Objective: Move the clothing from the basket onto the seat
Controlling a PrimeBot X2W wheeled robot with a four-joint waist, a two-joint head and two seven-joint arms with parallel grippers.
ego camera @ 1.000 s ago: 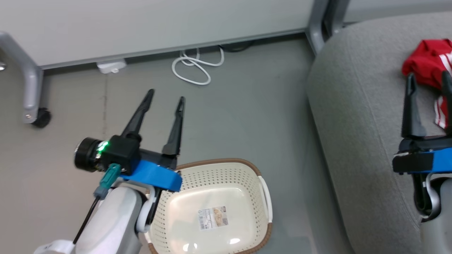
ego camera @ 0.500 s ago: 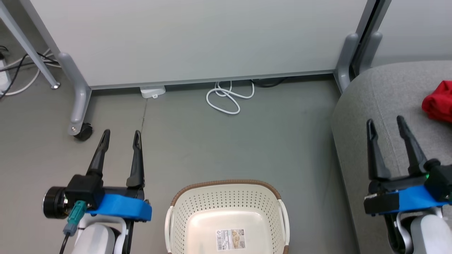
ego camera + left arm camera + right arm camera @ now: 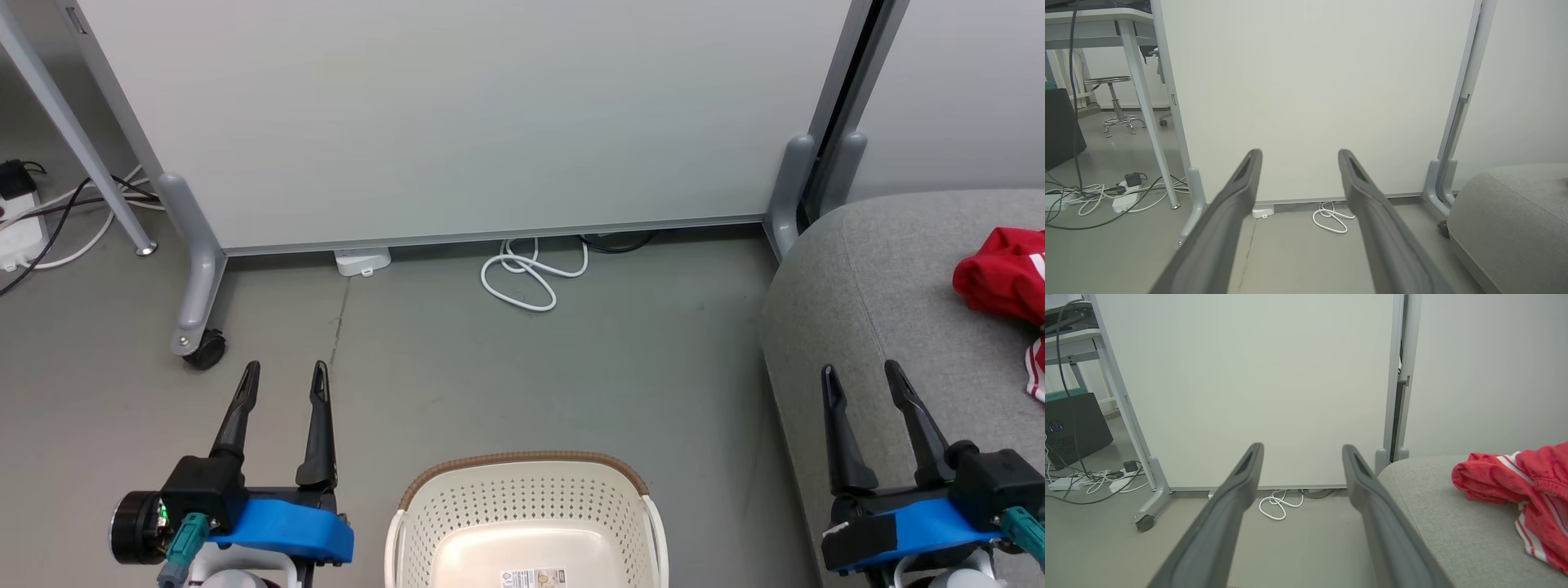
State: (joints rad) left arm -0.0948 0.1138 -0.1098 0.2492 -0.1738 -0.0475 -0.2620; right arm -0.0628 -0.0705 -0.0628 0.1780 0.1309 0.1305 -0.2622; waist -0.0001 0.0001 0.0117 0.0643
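1. Grey floor (image 3: 506,384) meets a pale partition (image 3: 457,122), white cable (image 3: 526,278) coiled at its foot.
2. On that floor stands the basket (image 3: 526,506), near the seat (image 3: 865,269).
3. Red clothing (image 3: 1000,273) lies bunched on the seat.
4. Both left gripper (image 3: 286,367) and right gripper (image 3: 860,367) hover with fingers spread apart, holding nothing.
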